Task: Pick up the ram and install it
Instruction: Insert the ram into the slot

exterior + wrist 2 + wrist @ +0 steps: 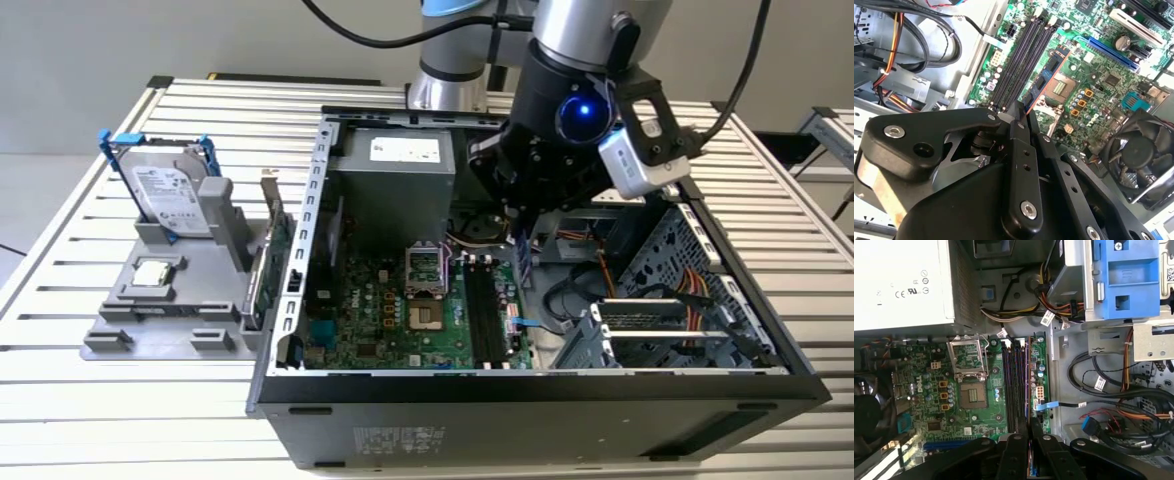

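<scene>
Gripper (1027,432) clamped on ram (1027,390), above motherboard slots (1013,385).

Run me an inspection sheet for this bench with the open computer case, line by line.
Surface: slatted metal table carrying an open computer case.
Job's things: ram held on edge over the black memory slots; it does not look seated yet.
Clutter: hard drive and small silver chip on a grey holder, with a green card beside it, at the exterior view's left.
Gripper: gripper shut on the ram, inside the case.
Cables: black and orange cables beside the motherboard.
Surroundings: another slatted table at the exterior view's right.
</scene>
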Controlling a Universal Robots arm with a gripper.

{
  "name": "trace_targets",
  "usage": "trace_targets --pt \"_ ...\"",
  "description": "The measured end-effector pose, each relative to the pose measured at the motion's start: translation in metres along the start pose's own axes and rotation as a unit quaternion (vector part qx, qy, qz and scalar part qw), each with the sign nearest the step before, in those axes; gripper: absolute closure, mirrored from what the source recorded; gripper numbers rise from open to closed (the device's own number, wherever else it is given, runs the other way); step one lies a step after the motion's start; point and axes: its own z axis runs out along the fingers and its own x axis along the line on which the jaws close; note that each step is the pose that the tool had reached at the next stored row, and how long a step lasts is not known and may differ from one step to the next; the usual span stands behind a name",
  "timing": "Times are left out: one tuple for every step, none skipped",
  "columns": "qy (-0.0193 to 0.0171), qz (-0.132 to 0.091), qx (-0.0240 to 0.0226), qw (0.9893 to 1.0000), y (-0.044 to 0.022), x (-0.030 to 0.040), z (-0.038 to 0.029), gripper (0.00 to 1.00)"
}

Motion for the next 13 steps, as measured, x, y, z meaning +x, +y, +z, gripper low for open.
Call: trace_targets --pt "0.0 0.0 0.0 1.0 0.0 0.0 0.0002 1.0" --pt "0.0 0.0 0.0 1.0 0.0 0.0 0.0004 1.0" --pt "0.0 0.0 0.0 1.0 0.0 0.0 0.0007 1.0" --pt "0.0 0.0 0.0 1.0 0.0 0.0 0.0009 1.0" --pt "0.0 0.0 0.0 1.0 0.0 0.0 0.0011 1.0" --pt "0.0 -0.001 0.0 1.0 0.0 0.0 0.0013 1.0" --pt "-0.0001 -0.001 0.0 1.0 0.0 0.0 0.0015 1.0" --pt "-0.0001 -0.001 0.0 1.0 0.0001 -0.0001 0.0018 1.0" --pt "-0.0001 -0.001 0.0 1.0 0.0001 -0.0001 0.0019 1.0" --pt "-0.0001 -0.001 0.0 1.0 0.0 -0.0001 0.0021 1.0" --pt "-0.0001 -0.001 0.0 1.0 0.0001 -0.0001 0.0023 1.0" --pt "-0.0001 -0.001 0.0 1.0 0.0001 -0.0001 0.0025 1.0" --pt "-0.0001 -0.001 0.0 1.0 0.0001 0.0 0.0027 1.0"
